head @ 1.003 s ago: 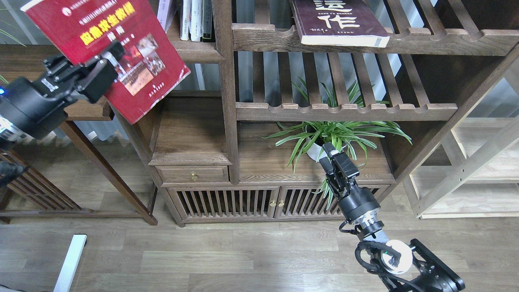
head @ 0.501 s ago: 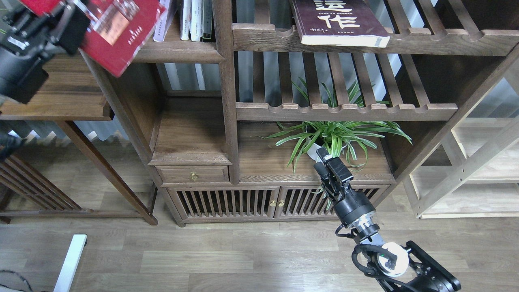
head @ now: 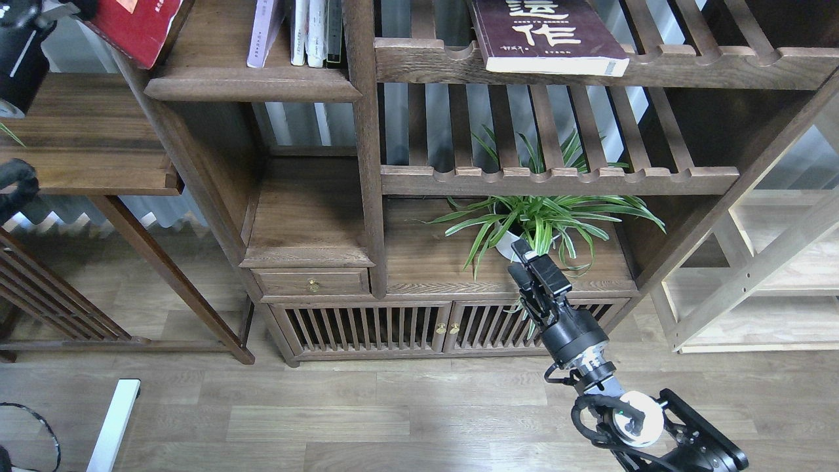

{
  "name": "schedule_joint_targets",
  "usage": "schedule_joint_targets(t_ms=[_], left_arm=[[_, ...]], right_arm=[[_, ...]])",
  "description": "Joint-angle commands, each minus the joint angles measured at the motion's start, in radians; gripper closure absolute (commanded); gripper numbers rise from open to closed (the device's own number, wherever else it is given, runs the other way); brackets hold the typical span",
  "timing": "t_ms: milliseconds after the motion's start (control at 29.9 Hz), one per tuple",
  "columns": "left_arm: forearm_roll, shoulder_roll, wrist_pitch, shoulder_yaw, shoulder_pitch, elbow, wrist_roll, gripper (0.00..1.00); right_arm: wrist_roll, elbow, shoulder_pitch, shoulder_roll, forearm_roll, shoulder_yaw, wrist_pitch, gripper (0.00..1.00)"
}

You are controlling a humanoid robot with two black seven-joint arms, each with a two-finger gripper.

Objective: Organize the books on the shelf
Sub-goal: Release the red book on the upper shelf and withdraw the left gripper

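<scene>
The red book [head: 134,26] shows only as a corner at the top left edge, held up in the air by my left gripper [head: 82,6], which is mostly cut off by the view's edge. It hangs just left of the shelf [head: 252,85], a solid dark board with a rounded front. The pale lavender book [head: 262,33] stands upright on that shelf. The maroon book [head: 547,33] with white characters lies flat on the slatted rack at the upper right. My right gripper [head: 532,262] hovers low in front of the plant, holding nothing; its fingers look dark and close together.
Slim white and black-spined books [head: 318,33] stand right of the lavender one. A potted spider plant [head: 537,219] sits on the lower cabinet top. A slatted rack [head: 557,180] spans the middle right. A side table [head: 85,170] stands at the left.
My left gripper has carried the red book up and to the left, so most of it has left the view. The right arm has shifted slightly left and then held still.
</scene>
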Motion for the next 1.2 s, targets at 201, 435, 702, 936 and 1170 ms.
schedule_joint_targets(t_ms=[201, 435, 702, 936, 1170], left_arm=[[0.093, -0.023, 0.239, 0.217, -0.133, 0.063, -0.003, 1.00], [0.105, -0.031, 0.440, 0.374, -0.245, 0.115, -0.003, 1.00], [0.104, -0.042, 0.445, 0.440, -0.395, 0.264, -0.003, 1.00], [0.088, -0.045, 0.426, 0.483, -0.480, 0.399, -0.029, 1.00], [0.007, -0.054, 0.376, 0.556, -0.544, 0.552, -0.124, 1.00]], right_arm=[[-0.001, 0.005, 0.000, -0.018, 0.000, 0.002, 0.000, 0.23], [-0.001, 0.005, -0.011, -0.057, 0.003, 0.006, 0.000, 0.23], [0.001, 0.005, -0.014, -0.063, 0.006, 0.008, 0.000, 0.23], [0.001, 0.005, -0.014, -0.061, 0.006, 0.006, 0.000, 0.23], [0.001, 0.005, -0.014, -0.066, 0.006, 0.009, 0.000, 0.24]])
